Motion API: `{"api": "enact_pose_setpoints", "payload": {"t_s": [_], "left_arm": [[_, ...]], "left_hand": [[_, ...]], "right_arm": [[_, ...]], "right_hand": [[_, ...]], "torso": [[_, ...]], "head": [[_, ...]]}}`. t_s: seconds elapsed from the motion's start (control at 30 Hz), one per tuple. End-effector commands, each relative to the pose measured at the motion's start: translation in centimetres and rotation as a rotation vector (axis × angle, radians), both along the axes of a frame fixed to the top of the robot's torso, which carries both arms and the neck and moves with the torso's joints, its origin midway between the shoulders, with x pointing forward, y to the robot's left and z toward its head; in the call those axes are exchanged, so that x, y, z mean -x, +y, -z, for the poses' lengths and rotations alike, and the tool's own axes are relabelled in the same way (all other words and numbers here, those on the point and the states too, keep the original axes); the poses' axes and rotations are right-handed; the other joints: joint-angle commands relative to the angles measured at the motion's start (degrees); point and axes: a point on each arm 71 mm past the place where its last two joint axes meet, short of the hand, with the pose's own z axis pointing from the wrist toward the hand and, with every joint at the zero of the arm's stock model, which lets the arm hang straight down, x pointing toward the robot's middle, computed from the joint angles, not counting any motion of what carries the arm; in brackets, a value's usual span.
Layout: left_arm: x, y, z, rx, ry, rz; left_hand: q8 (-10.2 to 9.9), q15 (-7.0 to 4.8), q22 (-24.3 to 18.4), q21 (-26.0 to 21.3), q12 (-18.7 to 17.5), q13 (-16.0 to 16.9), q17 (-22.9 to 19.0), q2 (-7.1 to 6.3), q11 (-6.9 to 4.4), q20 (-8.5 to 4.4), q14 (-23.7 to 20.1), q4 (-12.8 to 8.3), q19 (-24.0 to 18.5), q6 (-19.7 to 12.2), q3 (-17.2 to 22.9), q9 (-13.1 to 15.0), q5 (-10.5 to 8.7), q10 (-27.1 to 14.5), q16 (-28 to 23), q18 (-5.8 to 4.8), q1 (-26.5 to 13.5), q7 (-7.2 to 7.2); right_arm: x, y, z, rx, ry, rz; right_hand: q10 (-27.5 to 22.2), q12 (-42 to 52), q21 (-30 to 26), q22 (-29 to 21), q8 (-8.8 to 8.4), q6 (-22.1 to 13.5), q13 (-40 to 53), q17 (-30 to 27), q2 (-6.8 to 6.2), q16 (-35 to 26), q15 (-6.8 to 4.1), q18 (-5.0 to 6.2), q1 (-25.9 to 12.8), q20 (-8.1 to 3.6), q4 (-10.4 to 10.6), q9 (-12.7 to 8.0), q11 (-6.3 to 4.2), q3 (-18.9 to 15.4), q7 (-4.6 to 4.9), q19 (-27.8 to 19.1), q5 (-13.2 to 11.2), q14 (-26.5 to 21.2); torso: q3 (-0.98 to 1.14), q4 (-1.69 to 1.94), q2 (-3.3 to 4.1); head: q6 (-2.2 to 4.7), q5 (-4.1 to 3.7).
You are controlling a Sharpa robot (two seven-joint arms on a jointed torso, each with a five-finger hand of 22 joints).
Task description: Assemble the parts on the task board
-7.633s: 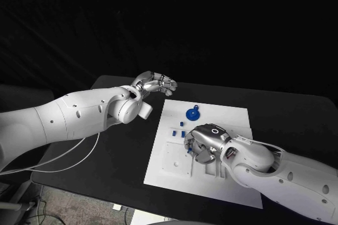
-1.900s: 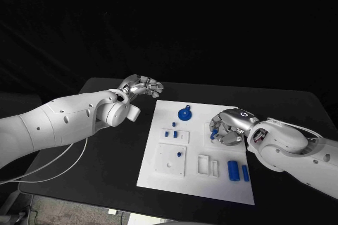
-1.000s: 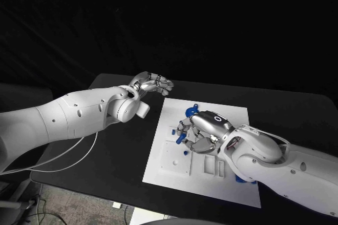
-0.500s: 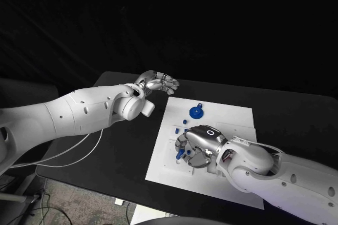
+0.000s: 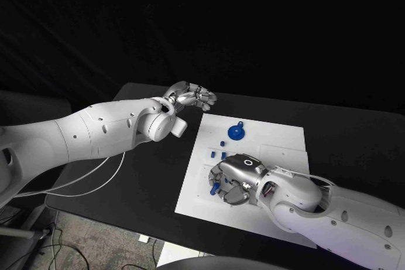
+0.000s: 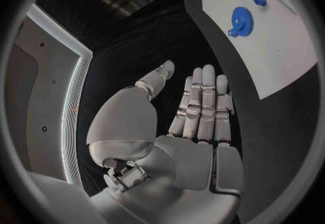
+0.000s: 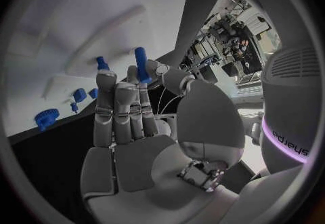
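The white task board (image 5: 271, 135) lies in the middle of the black table. My right hand (image 5: 234, 179) hovers over the board's left middle. It pinches a small blue peg (image 7: 141, 65) between thumb and finger, and the peg's tip (image 5: 213, 190) shows beside the fingers. A second blue peg (image 7: 102, 63) stands just past the fingertips. A blue gear (image 5: 235, 132) sits at the board's far end, with small blue pegs (image 5: 221, 156) nearer. My left hand (image 5: 192, 97) hangs above the table's far left, off the board, fingers extended and holding nothing (image 6: 200, 110).
My right forearm (image 5: 337, 211) covers the board's near right part. Bare black table (image 5: 143, 164) lies left of the board, under my left arm. The gear (image 6: 238, 18) and board corner (image 6: 278, 50) lie ahead of my left hand.
My right hand has carried the blue peg from the board's right side to its left middle and, in the last half second, a little nearer the front. My left hand has stayed put.
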Motion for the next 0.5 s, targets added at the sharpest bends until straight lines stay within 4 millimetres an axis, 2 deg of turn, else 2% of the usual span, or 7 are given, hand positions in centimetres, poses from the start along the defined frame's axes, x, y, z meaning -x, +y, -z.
{"api": "enact_pose_setpoints", "payload": {"t_s": [0.03, 0.5], "left_arm": [[0.05, -0.25, -0.09, 0.009, -0.003, 0.019], [0.05, -0.16, -0.06, 0.007, 0.001, 0.019]], "left_hand": [[0.39, 0.04, 0.07, -0.20, -0.19, 0.09, 0.08, 0.26, 0.10, 0.34, 0.44, 0.42, -0.04, -0.41, 0.05, 0.06, 0.21, -0.42, -0.23, -0.25, -0.15, 0.13], [0.40, 0.04, 0.11, -0.24, -0.18, 0.11, 0.17, 0.27, 0.10, 0.34, 0.46, 0.48, -0.03, -0.42, 0.02, 0.06, 0.21, -0.41, -0.28, -0.26, -0.20, 0.13]], "right_arm": [[0.05, 0.00, 0.21, 0.024, -0.006, -0.003], [-0.23, -0.41, 0.22, 0.033, -0.035, 0.027]], "right_hand": [[1.83, -0.09, 0.35, 1.09, 0.02, 0.41, -0.12, 0.08, 0.70, 0.16, -0.72, 2.11, 0.12, -0.30, -0.35, 0.07, -0.53, 0.02, 0.10, -0.28, 0.22, -0.48], [1.85, -0.10, 0.41, 1.08, -0.01, 0.44, -0.01, 0.14, 0.75, 0.15, -0.73, 2.11, 0.10, -0.31, -0.50, 0.14, -0.54, 0.00, 0.09, -0.29, 0.16, -0.46]], "torso": [[0.00, 0.01, 0.01], [-0.03, 0.00, 0.01]], "head": [[-0.10, 0.06], [-0.25, 0.10]]}}
